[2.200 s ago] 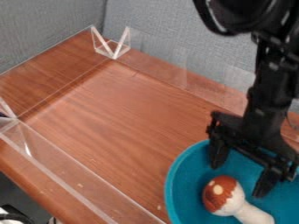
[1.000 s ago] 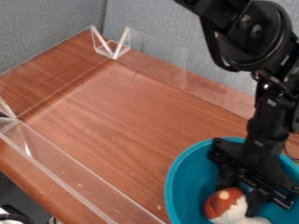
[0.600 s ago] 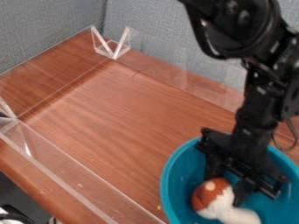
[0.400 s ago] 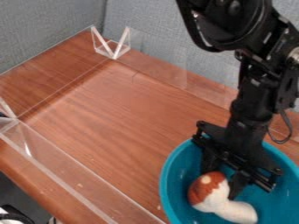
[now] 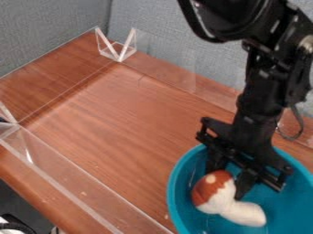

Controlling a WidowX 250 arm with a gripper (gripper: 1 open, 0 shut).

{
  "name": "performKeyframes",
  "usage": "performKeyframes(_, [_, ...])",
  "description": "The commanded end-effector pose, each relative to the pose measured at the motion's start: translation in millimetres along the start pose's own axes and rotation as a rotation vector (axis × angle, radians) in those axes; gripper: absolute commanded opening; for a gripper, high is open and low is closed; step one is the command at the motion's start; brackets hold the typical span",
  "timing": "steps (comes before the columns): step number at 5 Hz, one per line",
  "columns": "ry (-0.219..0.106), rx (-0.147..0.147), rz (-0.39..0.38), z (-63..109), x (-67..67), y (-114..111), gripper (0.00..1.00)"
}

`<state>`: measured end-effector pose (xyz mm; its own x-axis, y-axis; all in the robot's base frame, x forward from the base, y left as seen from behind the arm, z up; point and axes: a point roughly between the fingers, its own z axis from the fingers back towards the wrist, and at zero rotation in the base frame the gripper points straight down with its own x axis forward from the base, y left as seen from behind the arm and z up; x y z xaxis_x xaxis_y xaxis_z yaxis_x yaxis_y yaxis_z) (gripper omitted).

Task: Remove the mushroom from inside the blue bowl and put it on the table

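Note:
The blue bowl (image 5: 180,201) sits at the table's (image 5: 128,110) front right corner, cut off by the frame edge. The mushroom (image 5: 211,190), with its orange-red cap and cream stem, hangs tilted over the bowl's left inner side, cap to the left. My gripper (image 5: 237,183) points straight down over the bowl. Its dark fingers (image 5: 221,165) are shut on the mushroom, which looks lifted off the bowl's floor. Where exactly the pads meet the mushroom is hidden by the black hand.
Low clear acrylic walls run along the front edge (image 5: 73,174) and the back (image 5: 166,71), with a folded corner piece (image 5: 117,44) at the far left. Bare wood-grain tabletop stretches left of the bowl.
My gripper sank into the bowl, closed on the mushroom, then rose and drifted left. The mushroom has come up and left with it.

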<state>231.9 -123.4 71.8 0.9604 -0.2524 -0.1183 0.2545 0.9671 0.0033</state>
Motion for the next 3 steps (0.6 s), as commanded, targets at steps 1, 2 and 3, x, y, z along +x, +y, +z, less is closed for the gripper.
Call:
performKeyframes(1, [-0.108,-0.012,0.015,39.1,8.7,6.4,0.0])
performKeyframes(2, [-0.154,-0.011,0.039,61.2,7.2,17.2,0.0])
performKeyframes(3, [-0.167,0.001,0.045,68.8,2.3,30.1,0.0])
